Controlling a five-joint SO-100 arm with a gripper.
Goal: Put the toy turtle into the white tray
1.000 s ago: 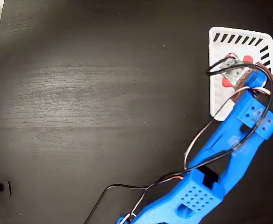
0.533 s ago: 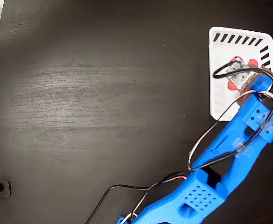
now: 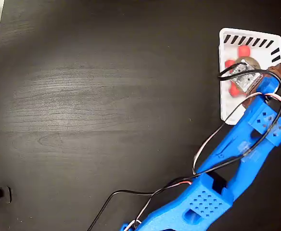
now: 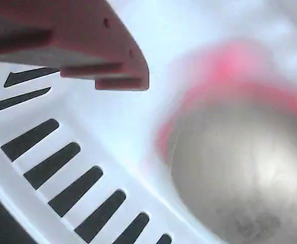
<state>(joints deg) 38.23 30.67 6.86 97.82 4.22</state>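
The toy turtle (image 3: 240, 72) is sitting inside the white tray (image 3: 223, 103), up near the top right of the fixed view. From above you can see red bits (head and feet) poking out around the shell at the top and left, with the shell itself partly covered by a black cable (image 3: 234, 73) that loops across it. In the wrist view the turtle (image 4: 240, 173) is a big blurry dome, greyish-tan and shiny, with a pink-red smear around its upper edge. It fills most of the right half of that picture, so the camera is really close.

The tray wall (image 4: 62, 188) in the wrist view runs diagonally along the lower left, with its black slanted slots showing clearly. In the fixed view the slots show along the top edge and the upper right side of the tray.

The gripper (image 3: 270, 79) is over the right part of the tray, just beside the turtle. One reddish-brown finger (image 4: 87, 46) shows at the top left of the wrist view, clear of the shell with white tray floor between them. I only see that one finger, so I honestly can't tell whether the jaws are spread or closed.

The blue arm (image 3: 236, 149) stretches diagonally from the bottom middle up to the tray, over the black wood-grain table (image 3: 107, 96), with red, white and black wires trailing along it.
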